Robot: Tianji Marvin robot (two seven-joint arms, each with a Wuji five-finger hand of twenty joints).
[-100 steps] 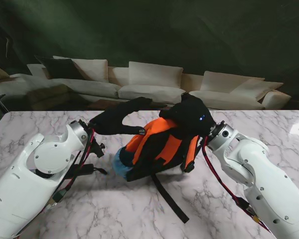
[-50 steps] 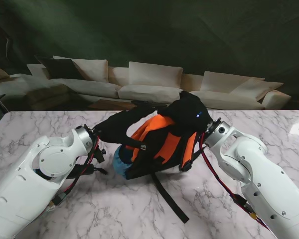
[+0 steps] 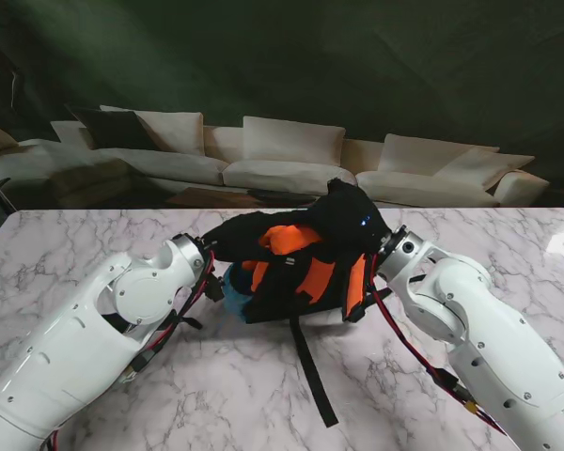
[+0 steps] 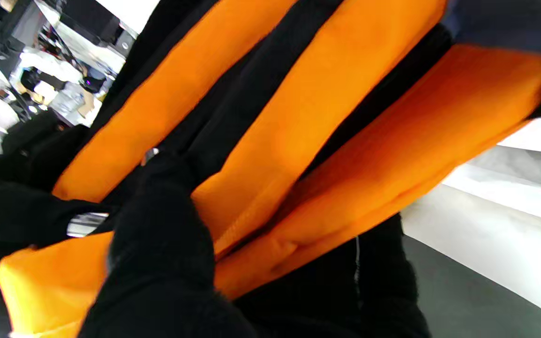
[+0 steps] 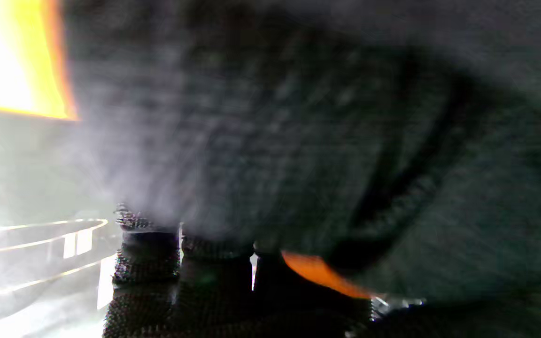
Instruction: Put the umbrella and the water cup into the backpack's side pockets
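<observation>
You had the backpack (image 3: 301, 272) gripped by your right hand, with your left hand (image 3: 249, 233) still closing on it; you did well to steady it, keeping the side pocket exposed.

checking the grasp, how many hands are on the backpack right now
2: left hand on the backpack top at its left side, right hand on its right top corner. Fingers are mostly hidden.

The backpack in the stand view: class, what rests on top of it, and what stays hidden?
Both gloved hands rest on the backpack: left hand, right hand. Something blue peeks out beside it; the rest is covered.
</observation>
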